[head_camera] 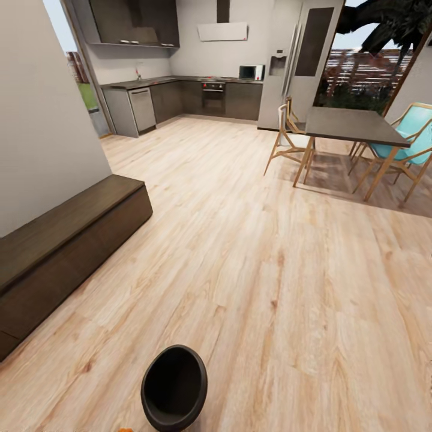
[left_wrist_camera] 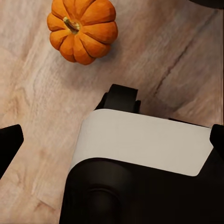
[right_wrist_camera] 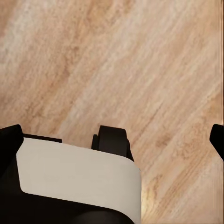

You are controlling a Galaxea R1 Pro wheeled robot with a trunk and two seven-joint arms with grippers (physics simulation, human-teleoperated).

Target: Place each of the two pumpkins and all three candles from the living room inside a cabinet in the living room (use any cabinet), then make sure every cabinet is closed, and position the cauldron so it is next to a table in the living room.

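A small orange ribbed pumpkin (left_wrist_camera: 82,29) with a dark stem lies on the wood floor, ahead of my left gripper (left_wrist_camera: 113,139). That gripper is open and holds nothing. Its dark fingertips (left_wrist_camera: 9,142) stand at the frame's edges. My right gripper (right_wrist_camera: 114,137) is also open, over bare floorboards. The black round cauldron (head_camera: 174,387) stands on the floor just in front of me, with an orange sliver of pumpkin (head_camera: 125,429) beside it. The long, low dark-brown cabinet (head_camera: 66,240) runs along the left wall with its fronts flush. The candles are out of view.
A dark dining table (head_camera: 354,123) with a wooden chair (head_camera: 291,141) and turquoise chairs (head_camera: 414,135) stands at the far right. A kitchen counter (head_camera: 180,99) lines the back wall. My own white and black body (left_wrist_camera: 140,144) fills the near part of both wrist views.
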